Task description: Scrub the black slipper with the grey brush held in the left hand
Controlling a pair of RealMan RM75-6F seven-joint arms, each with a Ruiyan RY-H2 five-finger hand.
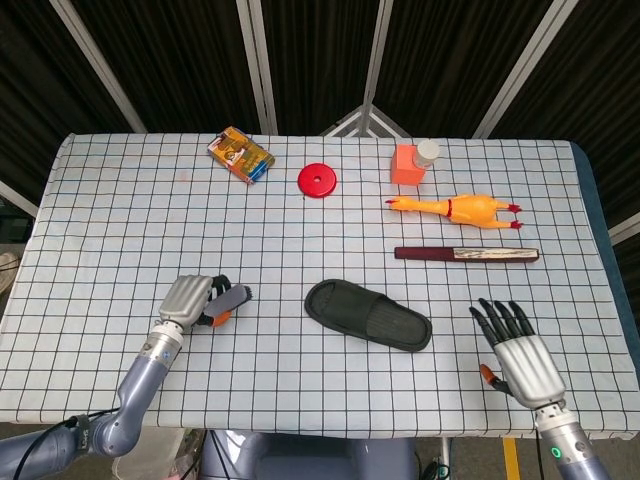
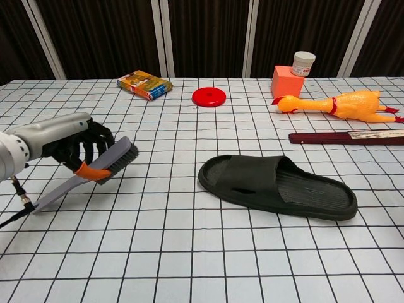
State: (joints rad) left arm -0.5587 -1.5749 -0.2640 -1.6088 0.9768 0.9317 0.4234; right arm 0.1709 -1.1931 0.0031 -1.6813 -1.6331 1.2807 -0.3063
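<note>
Head view: left hand [image 1: 192,301] has its fingers wrapped around the grey brush [image 1: 232,299], black slipper [image 1: 367,314] well off to their right, untouched; right hand [image 1: 520,352] empty, fingers spread. Chest view: brush bristles hang clear of the worktop [image 2: 189,265], so scrubbing is not yet begun.

The table [image 1: 120,230] wears a white cloth ruled with a black grid. The slipper [image 1: 367,314] is black; the brush [image 2: 95,170] is grey. The left hand [image 1: 188,300] is silver with dark fingers [image 2: 95,142], as is the right hand [image 1: 522,355]. The disc [image 1: 317,180] is red, the cube [image 1: 405,165] orange, the chicken [image 1: 455,207] yellow with red trim, and the box [image 1: 240,154] orange-patterned.
</note>
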